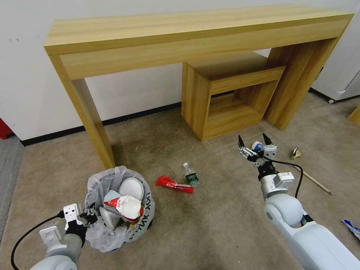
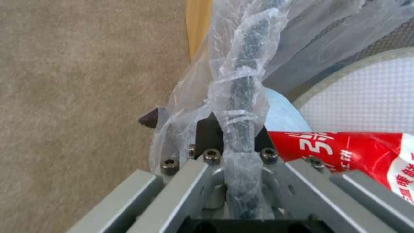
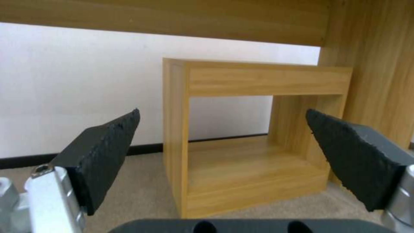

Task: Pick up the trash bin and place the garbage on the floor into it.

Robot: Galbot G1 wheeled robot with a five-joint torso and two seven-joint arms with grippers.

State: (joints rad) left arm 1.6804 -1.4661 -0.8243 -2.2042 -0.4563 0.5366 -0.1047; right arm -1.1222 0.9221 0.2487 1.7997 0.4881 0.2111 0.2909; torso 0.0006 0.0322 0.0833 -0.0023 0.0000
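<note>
The trash bin (image 1: 144,213), black with a crinkled white bag, stands on the beige floor (image 1: 213,228) at the lower left. It holds white slippers (image 1: 131,188) and a red-and-white wrapper (image 1: 119,202). My left gripper (image 1: 89,217) is shut on its left rim; in the left wrist view the gripper (image 2: 233,136) clamps the bagged rim (image 2: 244,74). My right gripper (image 1: 255,144) hangs open just above a blue-white paper cup (image 1: 257,146), and its fingers (image 3: 108,155) stand wide apart. A red wrapper (image 1: 174,183) and a small bottle (image 1: 191,175) lie between the arms.
A long wooden table (image 1: 187,33) stands against the wall with a wooden cube shelf (image 1: 225,97) under it. A crumpled scrap (image 1: 296,152), a wooden stick (image 1: 313,180) and a blue-white piece (image 1: 351,227) lie at the right. Grey ribbed carpet (image 1: 7,168) begins at far left.
</note>
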